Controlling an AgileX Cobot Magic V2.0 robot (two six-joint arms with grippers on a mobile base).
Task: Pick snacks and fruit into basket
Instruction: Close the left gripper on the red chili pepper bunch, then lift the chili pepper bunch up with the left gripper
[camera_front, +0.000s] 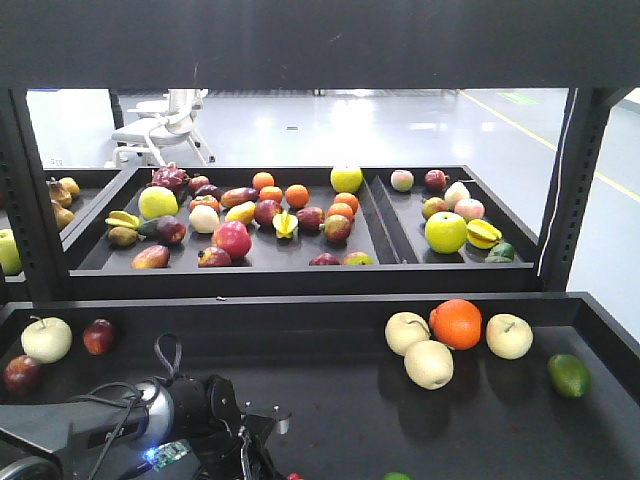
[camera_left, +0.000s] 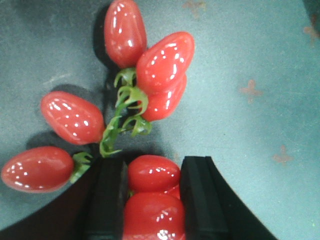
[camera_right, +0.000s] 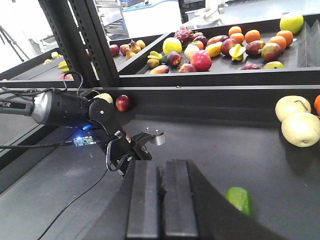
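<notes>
The fruit, a bunch of small glossy red fruits (camera_left: 150, 75) on a green stem, lies on the dark tray floor. My left gripper (camera_left: 152, 172) is shut on two of its red fruits, which fill the gap between the black pads. From the front, the left arm (camera_front: 180, 410) reaches low over the near tray. My right gripper (camera_right: 161, 167) is shut with nothing in it. A green oval fruit (camera_right: 239, 199) lies just to its right. A second green oval fruit (camera_front: 568, 374) rests at the tray's far right. The snacks and the basket are out of view.
Pale yellow apples (camera_front: 428, 363) and an orange (camera_front: 456, 323) sit at the right of the near tray (camera_front: 300, 310). A pale apple (camera_front: 46, 338) and red fruits (camera_front: 98, 335) sit at its left. A raised shelf (camera_front: 380, 225) behind holds several mixed fruits. Black frame posts (camera_front: 25, 200) flank it.
</notes>
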